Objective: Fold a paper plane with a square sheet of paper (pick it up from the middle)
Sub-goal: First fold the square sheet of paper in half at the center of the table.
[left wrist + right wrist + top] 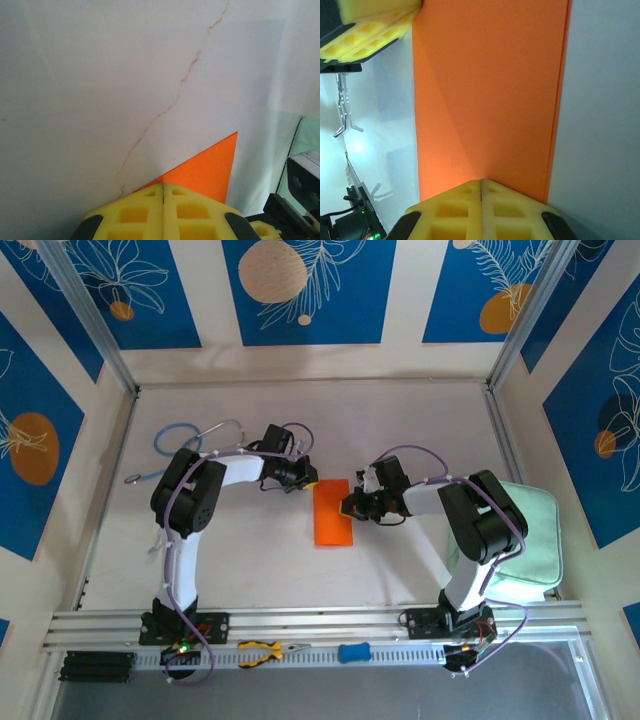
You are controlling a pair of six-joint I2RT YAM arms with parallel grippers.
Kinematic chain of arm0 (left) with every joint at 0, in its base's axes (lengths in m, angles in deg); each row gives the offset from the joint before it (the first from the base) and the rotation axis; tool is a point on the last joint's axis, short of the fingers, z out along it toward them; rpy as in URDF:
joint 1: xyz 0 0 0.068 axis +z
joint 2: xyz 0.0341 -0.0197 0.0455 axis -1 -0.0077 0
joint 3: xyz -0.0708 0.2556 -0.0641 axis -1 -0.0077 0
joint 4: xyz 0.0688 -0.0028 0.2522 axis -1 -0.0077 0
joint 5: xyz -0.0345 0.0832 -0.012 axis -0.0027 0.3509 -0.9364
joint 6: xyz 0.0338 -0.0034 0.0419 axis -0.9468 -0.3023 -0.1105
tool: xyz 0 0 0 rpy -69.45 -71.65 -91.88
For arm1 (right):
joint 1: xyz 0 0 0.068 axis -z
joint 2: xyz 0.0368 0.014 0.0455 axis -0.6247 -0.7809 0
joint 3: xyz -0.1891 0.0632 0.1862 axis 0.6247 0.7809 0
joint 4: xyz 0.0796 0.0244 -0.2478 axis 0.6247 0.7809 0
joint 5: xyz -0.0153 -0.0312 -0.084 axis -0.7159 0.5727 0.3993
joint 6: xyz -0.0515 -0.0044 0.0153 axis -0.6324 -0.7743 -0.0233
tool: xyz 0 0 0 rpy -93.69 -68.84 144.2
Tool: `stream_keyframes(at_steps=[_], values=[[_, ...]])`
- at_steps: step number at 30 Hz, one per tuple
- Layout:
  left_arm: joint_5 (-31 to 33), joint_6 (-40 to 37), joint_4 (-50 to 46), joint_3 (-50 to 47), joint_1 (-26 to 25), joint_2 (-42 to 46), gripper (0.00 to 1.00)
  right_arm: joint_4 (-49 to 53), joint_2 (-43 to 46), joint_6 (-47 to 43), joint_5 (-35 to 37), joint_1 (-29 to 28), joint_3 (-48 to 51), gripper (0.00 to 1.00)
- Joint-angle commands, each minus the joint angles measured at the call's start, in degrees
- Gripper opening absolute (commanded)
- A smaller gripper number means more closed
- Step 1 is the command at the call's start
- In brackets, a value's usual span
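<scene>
Robot lab cell — aluminium rail (320, 620), patterned blue wall panels (350, 300), white table (400, 420)

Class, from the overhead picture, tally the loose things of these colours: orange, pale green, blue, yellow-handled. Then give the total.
Orange: 1 (folded paper)
Pale green: 1 (pad)
Blue: 2 (stethoscope, item on the front rail)
Yellow-handled: 1 (pliers)
Total: 5

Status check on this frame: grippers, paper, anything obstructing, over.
Left gripper shut, tips at far-left corner of orange paper. Right gripper shut, tips at its right edge. Paper flat on table, narrow rectangle. Green pad well aside.
</scene>
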Motion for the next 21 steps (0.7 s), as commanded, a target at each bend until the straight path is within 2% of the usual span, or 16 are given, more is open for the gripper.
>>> stream_keyframes(at_steps=[1, 10, 14, 21], values=[[10.83, -0.03, -1.30, 1.09, 3.28, -2.74, 0.03, 8.79, -2.61, -1.75, 5.42, 0.97, 3.21, 0.00], [15.52, -0.12, -8.57, 4.79, 2.53, -2.32, 0.05, 8.78, -2.46, -1.76, 5.35, 0.71, 3.10, 0.00], [14.80, 0.09, -9.52, 5.61, 2.28, -1.88, 0.06, 8.87, -2.35, -1.63, 5.34, 0.69, 3.10, 0.00], [14.66, -0.66, -9.18, 3.55, 1.01, 6.37, 0.15, 8.87, -2.00, -1.34, 5.34, 0.31, 2.80, 0.00]])
